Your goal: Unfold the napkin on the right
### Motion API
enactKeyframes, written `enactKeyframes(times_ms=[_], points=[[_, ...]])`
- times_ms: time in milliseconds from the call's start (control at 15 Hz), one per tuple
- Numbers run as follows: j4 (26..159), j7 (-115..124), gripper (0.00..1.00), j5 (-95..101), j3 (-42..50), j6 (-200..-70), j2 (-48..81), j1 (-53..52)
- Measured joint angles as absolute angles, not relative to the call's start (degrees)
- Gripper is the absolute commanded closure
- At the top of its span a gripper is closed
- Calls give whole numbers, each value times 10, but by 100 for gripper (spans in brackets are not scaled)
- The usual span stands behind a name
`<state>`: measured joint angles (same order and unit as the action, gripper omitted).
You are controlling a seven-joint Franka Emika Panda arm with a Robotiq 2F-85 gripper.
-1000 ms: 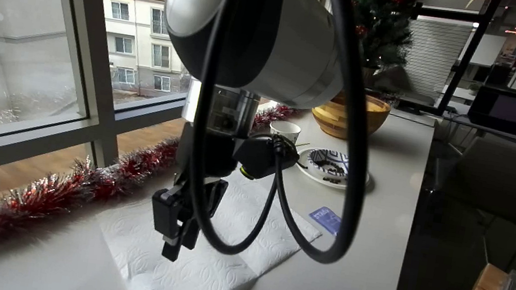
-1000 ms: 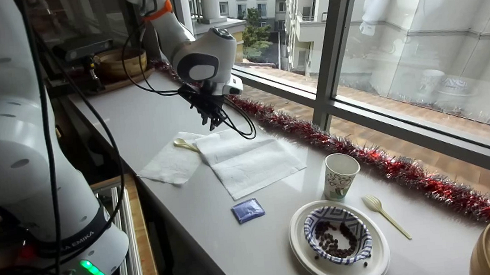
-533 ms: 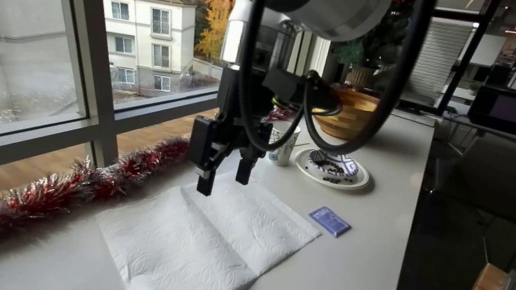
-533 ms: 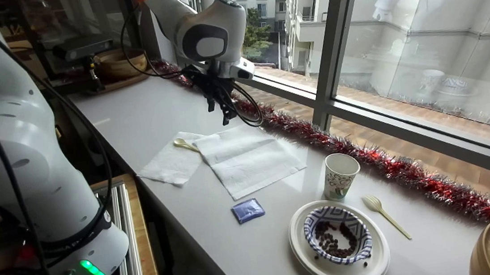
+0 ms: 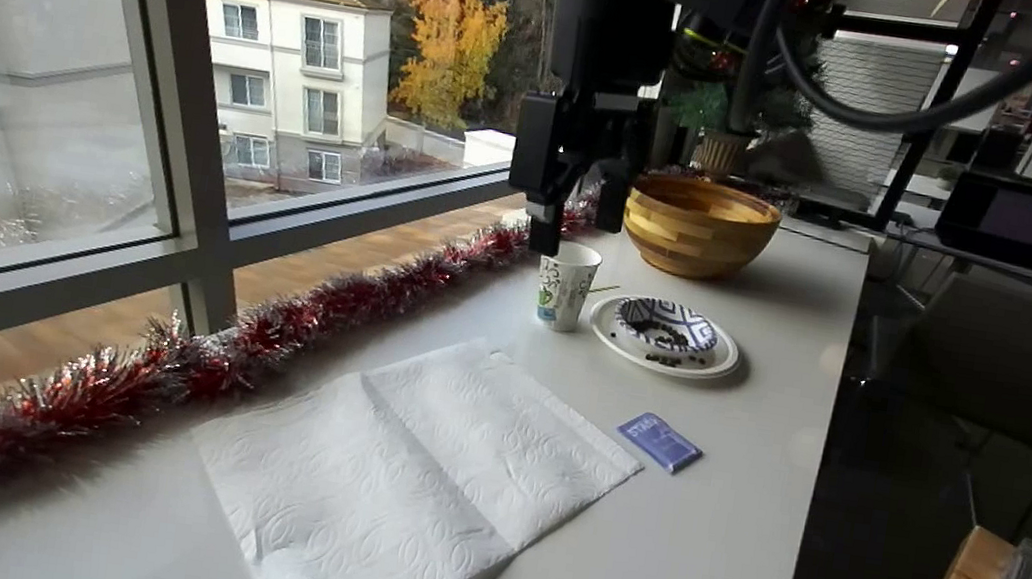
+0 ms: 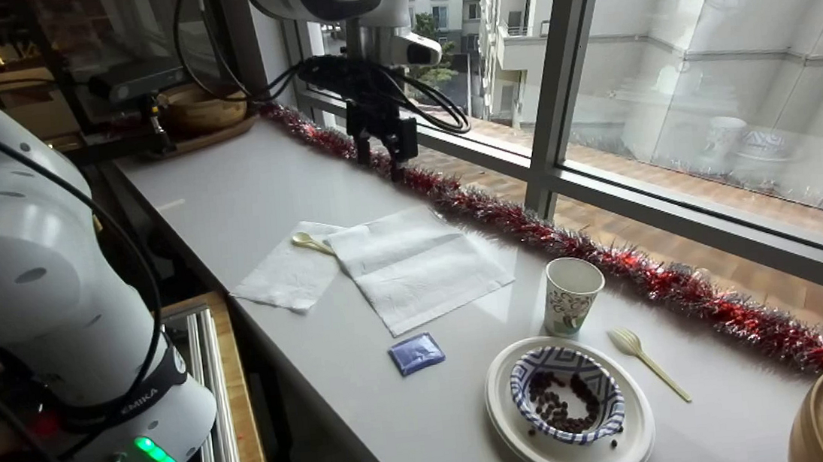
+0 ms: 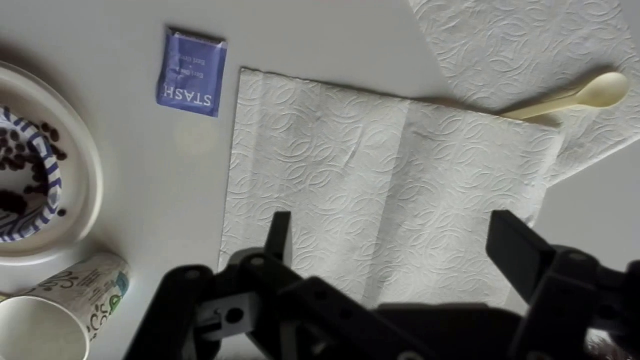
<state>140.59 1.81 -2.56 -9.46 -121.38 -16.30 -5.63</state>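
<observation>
Gaping pincer (image 7: 392, 221) clear of napkin (image 7: 320, 165)

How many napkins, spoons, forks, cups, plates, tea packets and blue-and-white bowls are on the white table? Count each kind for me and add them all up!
Napkins: 2
Spoon: 1
Fork: 1
Cup: 1
Plate: 1
Tea packet: 1
Blue-and-white bowl: 1
Total: 8

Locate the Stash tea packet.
Upper left of the wrist view: the Stash tea packet lies between the white plate and the creased paper napkin, closer to the latter.
</observation>
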Motion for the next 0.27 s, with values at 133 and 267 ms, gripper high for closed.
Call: enactKeyframes(times_ms=[133,267], points=[[1401,7,0,-33,-87,-1213,-184,-61],[1400,3,0,-33,-83,-1213,-189,-63]])
